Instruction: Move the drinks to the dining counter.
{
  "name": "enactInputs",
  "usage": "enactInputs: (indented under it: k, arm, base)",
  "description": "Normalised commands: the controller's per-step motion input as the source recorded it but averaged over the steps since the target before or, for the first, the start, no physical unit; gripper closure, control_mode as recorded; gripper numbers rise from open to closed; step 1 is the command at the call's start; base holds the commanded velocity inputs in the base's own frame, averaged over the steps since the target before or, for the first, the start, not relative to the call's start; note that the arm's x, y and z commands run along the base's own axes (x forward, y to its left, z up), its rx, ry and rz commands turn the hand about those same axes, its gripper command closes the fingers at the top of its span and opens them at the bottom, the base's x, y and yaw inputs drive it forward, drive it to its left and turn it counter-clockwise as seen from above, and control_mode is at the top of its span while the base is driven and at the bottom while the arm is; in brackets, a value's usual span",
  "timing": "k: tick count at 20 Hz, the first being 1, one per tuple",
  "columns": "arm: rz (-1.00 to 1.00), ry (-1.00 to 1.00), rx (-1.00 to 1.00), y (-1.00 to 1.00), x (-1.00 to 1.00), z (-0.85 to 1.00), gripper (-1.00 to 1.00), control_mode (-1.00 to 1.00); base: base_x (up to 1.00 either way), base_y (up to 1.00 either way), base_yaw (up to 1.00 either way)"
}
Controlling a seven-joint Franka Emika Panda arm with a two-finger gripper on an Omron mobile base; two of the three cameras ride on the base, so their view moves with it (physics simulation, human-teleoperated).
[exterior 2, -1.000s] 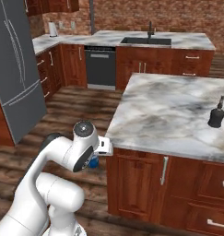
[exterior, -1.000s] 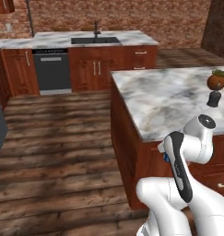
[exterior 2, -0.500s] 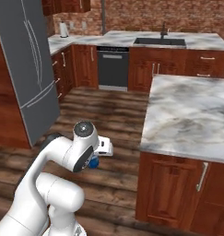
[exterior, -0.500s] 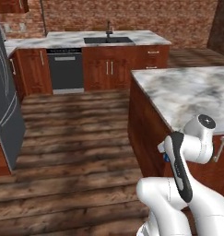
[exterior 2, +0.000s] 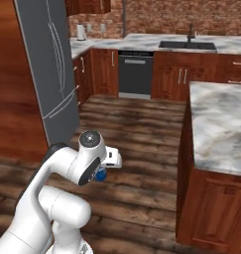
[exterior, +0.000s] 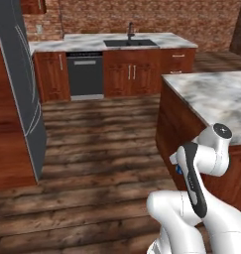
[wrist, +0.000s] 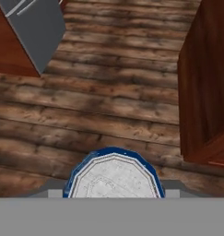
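My claw (wrist: 113, 191) grips a blue-and-white can (wrist: 113, 177) above the plank floor.

The can's white faceted top sits between my finger tips, carried low beside the sinkless marble-topped island (exterior: 216, 96). Far across the dark wooden floor (wrist: 99, 106) stands the long marble dining counter (exterior: 117, 43) with its black inset sink (exterior: 130, 43) and faucet (exterior: 130, 29), well apart from me.

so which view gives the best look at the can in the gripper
The hand view: the blue-and-white can sits between the gripper fingers, its silver top and blue rim large and centred. The right base view shows only a small blue patch below the hand; the left base view shows a blue sliver beside the arm.
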Motion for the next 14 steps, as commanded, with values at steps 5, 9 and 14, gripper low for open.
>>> enactInputs:
  k: [5,9,14]
  arm:
    - [0.00,0.00,0.00,0.00,0.00,0.00,1.00,1.00]
    - [0.00,0.00,0.00,0.00,0.00,0.00,1.00,1.00]
    - [0.00,0.00,0.00,0.00,0.00,0.00,1.00,1.00]
  base:
    - [0.00,0.68,0.00]
    - [0.19,0.54,0.00]
    - [0.65,0.20,0.00]
